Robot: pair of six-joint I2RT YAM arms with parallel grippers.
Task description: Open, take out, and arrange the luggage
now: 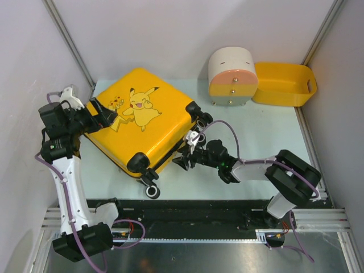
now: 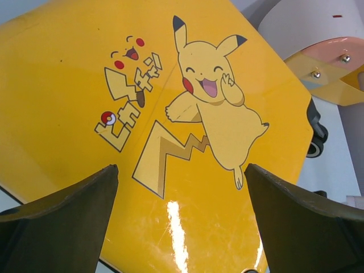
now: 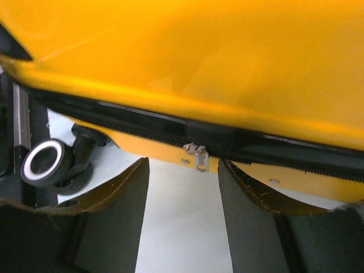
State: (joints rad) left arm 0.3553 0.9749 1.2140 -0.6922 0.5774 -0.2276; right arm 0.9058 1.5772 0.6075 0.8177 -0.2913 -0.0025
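Right gripper (image 3: pixel 183 170): fingers partway apart, nothing pinched yet, lined up just under the zip pull on the near-right edge of the case.
Left gripper (image 2: pixel 181 170): spread wide over the printed lid at the far-left corner. Honestly can't tell from these views if it's pressing down or just hovering.
Luggage (image 1: pixel 145 122): lying flat, cartoon side up, shut. The zip looks closed along all the seam I can see.
Zip pull (image 3: pixel 199 156): tiny metal tab hanging off the black zip band. Biggest worry imo. It's small and floppy, so the fingers could close on air, or clip only its tip and lose it once the drag starts.
Wheel (image 3: pixel 42 162): sits just left of the right fingers. Running the zip that way could bump the gripper into it or jam at the corner.
Table (image 1: pixel 267 131): smooth top under a hard shell, so tugging the zip might just slide or spin the whole case if the left side isn't pinning it.
Drum box (image 1: pixel 232 77): near the case's far-right corner, basket (image 1: pixel 284 82) beside it. A shove that way could knock them.
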